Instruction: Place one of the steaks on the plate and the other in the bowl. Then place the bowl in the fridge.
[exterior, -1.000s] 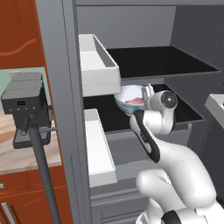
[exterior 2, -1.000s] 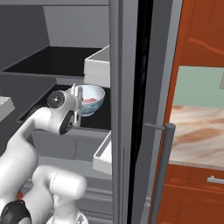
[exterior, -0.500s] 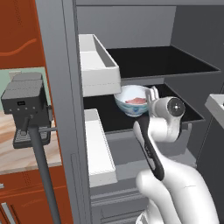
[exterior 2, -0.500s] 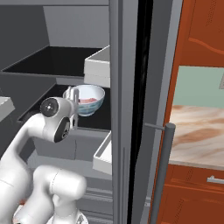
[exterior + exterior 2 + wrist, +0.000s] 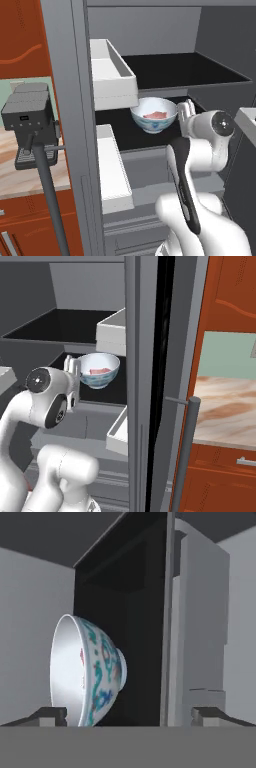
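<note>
On a dark fridge (image 5: 75, 75) shelf near its front edge, bowl (image 5: 154, 115) with steak (image 5: 155, 114) inside, gripper (image 5: 186, 111) just beside it, fingers spread, empty, free shelf behind.

Finding no readable text, label, brand, number or sign anywhere. Showing only painted blue-green and red swirls on the bowl (image 5: 95, 677), not letters. Carrying a small dark panel on the front of the coffee machine (image 5: 27, 116), with marks too small to make out.
</note>
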